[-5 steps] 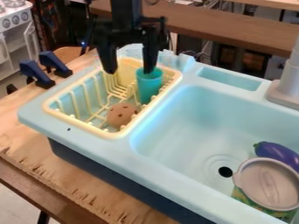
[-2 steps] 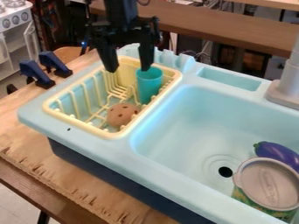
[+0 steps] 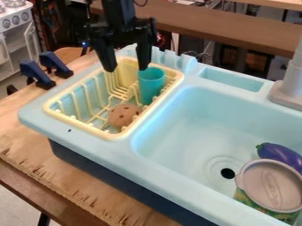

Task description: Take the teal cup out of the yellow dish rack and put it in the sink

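Wide open and empty at upper left, the tool (image 3: 126,69) could tip the teal cup (image 3: 151,86) if a fingertip catches its rim while lowering.

Robotics lab or workshop: toy sink (image 3: 177,164) clamped on plywood (image 3: 77,183), toy stove (image 3: 16,16) behind.

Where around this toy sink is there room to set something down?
Bare room: the basin between the yellow rack and the drain, and the plywood tabletop beside the blue base. Crowded: the rack, with its teal cup and brown spotted toy and the open jaws over its far end, and the basin's near right, with the eggplant and gray dish.
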